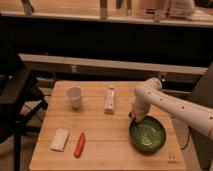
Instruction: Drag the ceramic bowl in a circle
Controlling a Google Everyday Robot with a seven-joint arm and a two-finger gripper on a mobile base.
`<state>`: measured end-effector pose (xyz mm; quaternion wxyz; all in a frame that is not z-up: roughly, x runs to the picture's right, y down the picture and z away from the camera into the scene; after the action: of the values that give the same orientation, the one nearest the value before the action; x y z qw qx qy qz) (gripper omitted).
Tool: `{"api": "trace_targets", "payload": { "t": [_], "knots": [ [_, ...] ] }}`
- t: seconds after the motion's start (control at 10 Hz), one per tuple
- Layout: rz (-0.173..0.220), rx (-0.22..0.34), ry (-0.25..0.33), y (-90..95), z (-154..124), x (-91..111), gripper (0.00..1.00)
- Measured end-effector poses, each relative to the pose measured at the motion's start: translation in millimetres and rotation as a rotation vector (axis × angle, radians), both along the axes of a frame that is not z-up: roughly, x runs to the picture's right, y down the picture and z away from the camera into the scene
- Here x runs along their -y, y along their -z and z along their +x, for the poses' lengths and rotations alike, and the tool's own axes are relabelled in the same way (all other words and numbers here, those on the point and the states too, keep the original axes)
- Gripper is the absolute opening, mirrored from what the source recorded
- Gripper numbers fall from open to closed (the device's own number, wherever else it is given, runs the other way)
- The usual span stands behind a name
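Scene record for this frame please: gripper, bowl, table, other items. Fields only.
target: glossy dark-green round ceramic bowl, front right of table
gripper: two-finger gripper, shut on the bowl's far-left rim
table: pale wooden table
others: translucent white cup back left; white oblong bottle-like item back centre; pale rectangular block and orange-red stick-shaped item front left

perhaps an office kitchenette, wooden table, long counter behind, black chair

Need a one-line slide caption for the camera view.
Arm's gripper shut on the ceramic bowl at its far-left rim, on the right of the wooden table; white cup far left.
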<state>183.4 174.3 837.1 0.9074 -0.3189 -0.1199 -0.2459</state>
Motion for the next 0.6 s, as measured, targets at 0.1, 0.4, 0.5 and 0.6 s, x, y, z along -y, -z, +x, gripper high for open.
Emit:
{"api": "trace_targets", "payload": {
  "t": [0.1,0.4,0.5,0.6],
  "knots": [
    [-0.001,0.005,0.006,0.8,-4.9,0.7,0.0],
    [-0.01,0.028,0.032,3.9,-17.3,2.3,0.0],
    [-0.01,0.037,0.039,4.0,-28.2,4.2,0.0],
    [-0.008,0.046,0.046,4.7,-36.8,4.0,0.0]
  ]
}}
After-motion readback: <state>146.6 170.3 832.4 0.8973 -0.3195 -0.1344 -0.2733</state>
